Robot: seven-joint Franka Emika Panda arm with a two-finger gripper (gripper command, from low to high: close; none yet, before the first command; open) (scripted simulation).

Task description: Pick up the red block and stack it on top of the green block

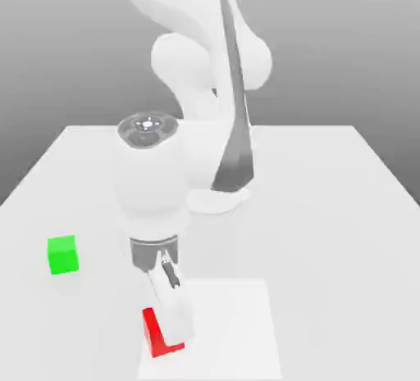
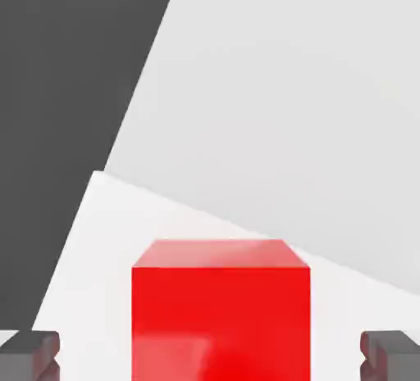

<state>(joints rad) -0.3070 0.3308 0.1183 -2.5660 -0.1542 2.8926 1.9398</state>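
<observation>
The red block [image 1: 153, 332] rests on the table near the front, partly covered by my hand. My gripper [image 1: 169, 322] has come down over it and is open. In the hand view the red block [image 2: 221, 314] sits midway between the two dark fingertips [image 2: 29, 355], with a clear gap on each side, so my gripper [image 2: 212, 356] straddles it without touching. The green block [image 1: 62, 255] stands alone on the table, toward the exterior view's left of my hand and a little farther back.
The red block lies at the corner of a paler square patch [image 1: 234, 330] on the white table [image 1: 328, 207]. The arm's base [image 1: 217, 199] stands behind the hand at mid-table. Beyond the table edge in the hand view is dark floor [image 2: 66, 84].
</observation>
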